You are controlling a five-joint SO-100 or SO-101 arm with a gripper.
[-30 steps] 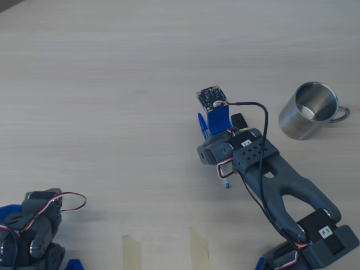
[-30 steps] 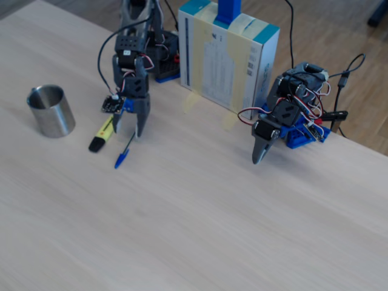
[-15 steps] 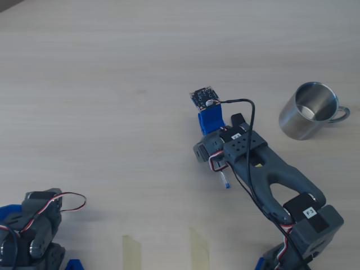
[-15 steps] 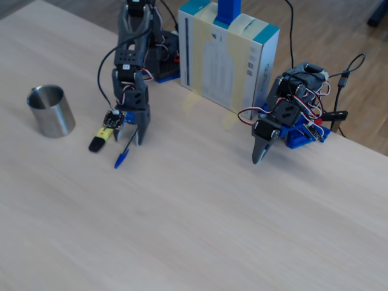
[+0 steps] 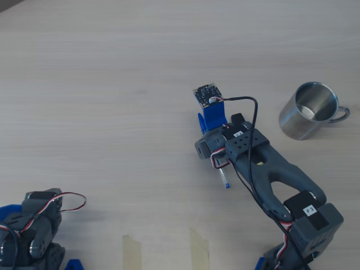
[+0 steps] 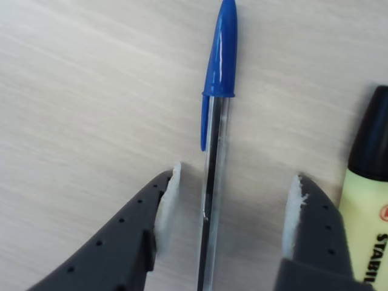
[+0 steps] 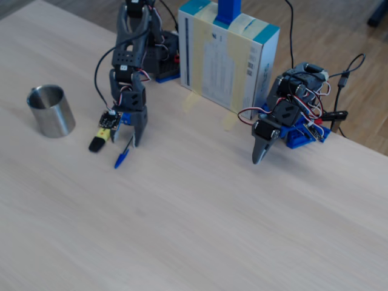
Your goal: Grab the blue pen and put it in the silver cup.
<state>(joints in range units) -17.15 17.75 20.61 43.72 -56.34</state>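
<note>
Between the parted fingers of the gripper (image 6: 229, 209) lies the blue pen (image 6: 214, 170), flat on the table beside a yellow highlighter (image 6: 367, 224) (right, wrist view). Close squarely on the barrel alone; the silver cup (image 7: 51, 111) stands well left.

Pale wood-grain table (image 7: 200, 230) under even light, wooden floor (image 7: 339, 30) beyond.

In the overhead view the arm (image 5: 264, 180) hid most of the pen (image 5: 225, 180); the wrist view cut off the highlighter (image 6: 365, 200) at its right edge.
</note>
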